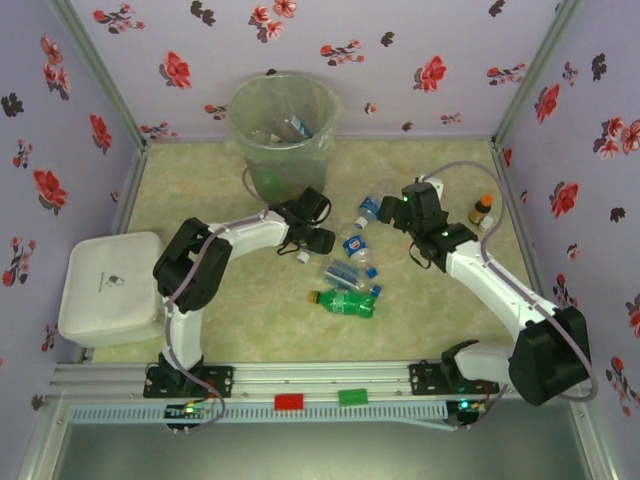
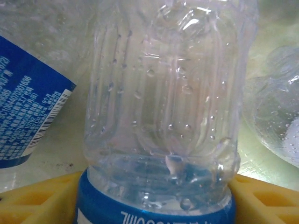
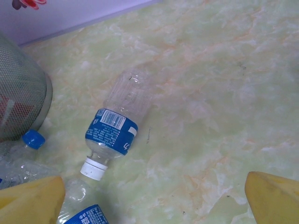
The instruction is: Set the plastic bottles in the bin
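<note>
The grey-green bin (image 1: 280, 130) stands at the back, with several bottles inside. My left gripper (image 1: 316, 237) is closing on a clear plastic bottle (image 2: 163, 107) with a blue label, which sits between the yellow fingers (image 2: 32, 203); its white cap end (image 1: 303, 257) pokes out below. My right gripper (image 1: 392, 210) is open and holds nothing, its fingertips (image 3: 275, 196) hovering over bare floor. A white-capped, blue-labelled bottle (image 3: 114, 123) lies ahead of it. Loose bottles lie at mid-table: a blue-capped one (image 1: 368, 210), two clear ones (image 1: 357, 247) (image 1: 343, 272) and a green one (image 1: 345, 302).
A tiny brown bottle with an orange cap (image 1: 481, 208) stands to the right of my right gripper. A white lidded box (image 1: 110, 285) sits at the left edge. Flowered walls close in the back and both sides. The bin's wall (image 3: 18, 93) stands near in the right wrist view.
</note>
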{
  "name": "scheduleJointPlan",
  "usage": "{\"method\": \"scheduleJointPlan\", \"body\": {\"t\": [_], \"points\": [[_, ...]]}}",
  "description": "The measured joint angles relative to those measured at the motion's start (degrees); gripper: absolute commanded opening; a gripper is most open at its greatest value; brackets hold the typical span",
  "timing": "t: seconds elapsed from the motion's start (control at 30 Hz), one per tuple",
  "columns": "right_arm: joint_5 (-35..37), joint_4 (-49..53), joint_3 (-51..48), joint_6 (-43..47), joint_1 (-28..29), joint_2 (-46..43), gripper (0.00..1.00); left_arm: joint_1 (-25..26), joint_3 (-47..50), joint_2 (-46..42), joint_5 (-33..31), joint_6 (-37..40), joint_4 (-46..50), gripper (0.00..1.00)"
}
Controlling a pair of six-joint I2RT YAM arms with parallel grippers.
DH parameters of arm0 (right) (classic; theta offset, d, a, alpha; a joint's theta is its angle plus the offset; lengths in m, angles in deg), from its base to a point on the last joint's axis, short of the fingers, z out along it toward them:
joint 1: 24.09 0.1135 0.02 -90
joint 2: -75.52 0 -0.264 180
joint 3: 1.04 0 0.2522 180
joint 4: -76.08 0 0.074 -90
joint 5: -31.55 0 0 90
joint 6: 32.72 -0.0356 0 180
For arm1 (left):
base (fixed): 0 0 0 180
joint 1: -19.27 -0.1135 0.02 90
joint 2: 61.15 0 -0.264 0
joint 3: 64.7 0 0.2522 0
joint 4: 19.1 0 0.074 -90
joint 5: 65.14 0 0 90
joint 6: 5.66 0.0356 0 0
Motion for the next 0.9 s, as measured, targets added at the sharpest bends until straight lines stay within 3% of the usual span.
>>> {"method": "scheduleJointPlan", "body": {"t": [0.27,0.6,0.77,0.9], "points": [[0.3,-1.5,-1.4,-1.1,0.0,-0.4,1.0,0.0,5.1,-6.4,0.0,-0.4,-3.2,0.6],[-3.2,-7.4,-2.7,-3.6,0.0,1.8,1.0,0.0,15.5,-30.2,2.6,-0.8,-15.3,0.6],[-4.7,-9.3,-3.1,-4.7,0.0,3.0,1.0,-1.4,15.1,-35.9,4.2,0.2,-20.4,0.6],[-5.8,-10.5,-3.5,-5.5,0.0,3.7,1.0,-5.6,11.1,-36.2,5.0,0.5,-21.6,0.59]]}}
